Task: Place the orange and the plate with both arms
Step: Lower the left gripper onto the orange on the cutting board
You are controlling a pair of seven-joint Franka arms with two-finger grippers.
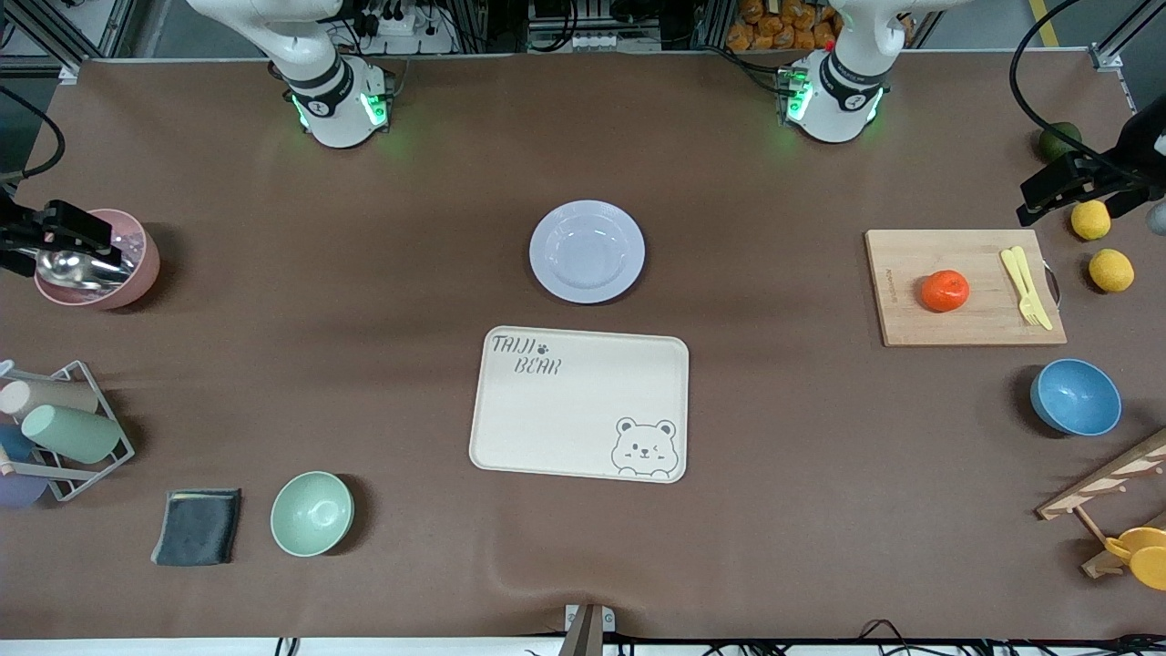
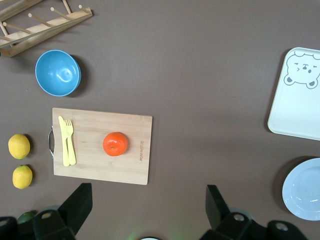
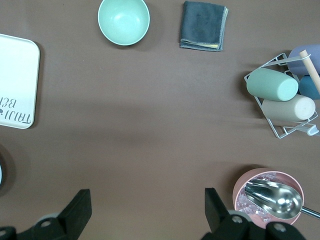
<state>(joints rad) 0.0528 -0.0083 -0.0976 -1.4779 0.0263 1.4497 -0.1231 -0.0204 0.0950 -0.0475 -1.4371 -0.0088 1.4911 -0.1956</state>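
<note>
On the wooden cutting board [image 1: 964, 286] toward the left arm's end sits the orange [image 1: 945, 291], beside a yellow fork [image 1: 1026, 285]; glossy and round, it probably wants a light grip across its middle. The plate [image 1: 587, 251] lies just above the bear tray [image 1: 579, 404], stiff and shallow, best pinched at the rim. The left gripper [image 2: 146, 206] and the right gripper [image 3: 146, 210] both hang spread wide, holding nothing.

Bright, even overhead light; soft shadows beside the mint-green bowl [image 1: 311, 514] and blue bowl [image 1: 1076, 397]. All three views sharp, without glare.
</note>
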